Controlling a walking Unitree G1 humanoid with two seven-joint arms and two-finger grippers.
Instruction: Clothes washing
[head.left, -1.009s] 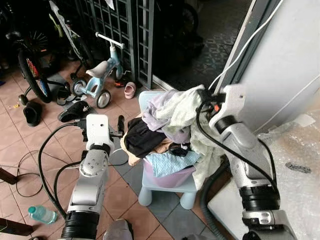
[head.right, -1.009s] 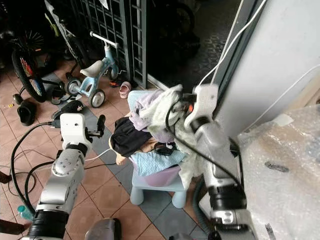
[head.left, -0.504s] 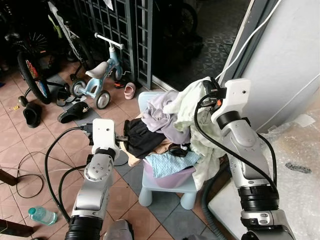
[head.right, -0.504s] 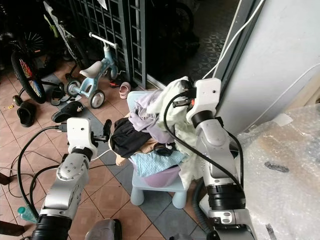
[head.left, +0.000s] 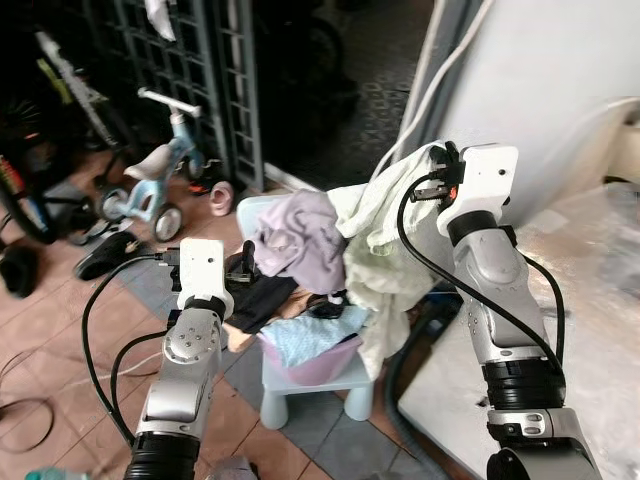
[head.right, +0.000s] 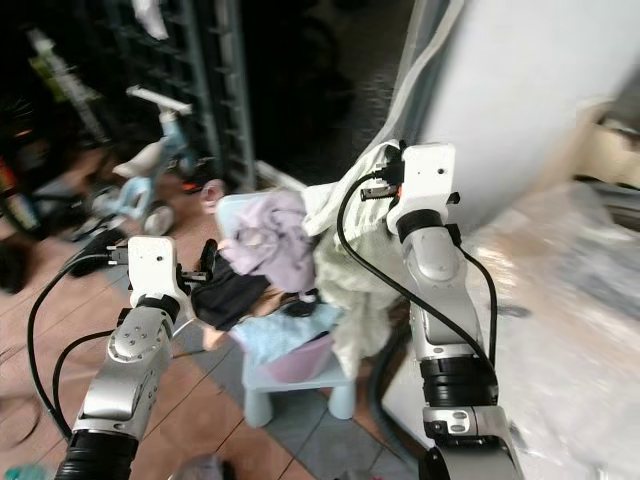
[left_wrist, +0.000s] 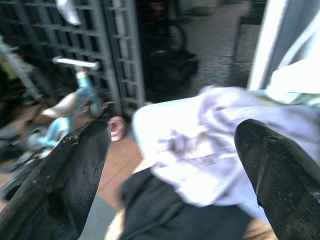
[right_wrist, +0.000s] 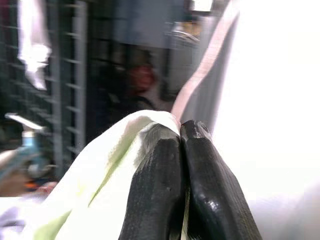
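While the right end effector (head.left: 436, 172) is clenched on the pale green garment (head.left: 385, 250), we should lift higher so its hanging tail clears the laundry basket (head.left: 305, 362) before swinging. The garment drapes below that end effector; the left end effector (left_wrist: 170, 165) sits released beside the pile.

Your inventory by finish: right gripper (right_wrist: 182, 150) fingers, glossy black with a rubbery look, pinching soft matt pale-green cloth (head.left: 385, 215). Left gripper (left_wrist: 175, 165) pads, matt black, scuffed. Lilac garment (head.left: 295, 235), crumpled cloth. Basin (head.left: 310, 360), smooth pinkish plastic. Stool (head.left: 305, 385), matt pale-blue plastic. Arms, brushed silver metal. Floor (head.left: 60, 330), glazed terracotta tile.
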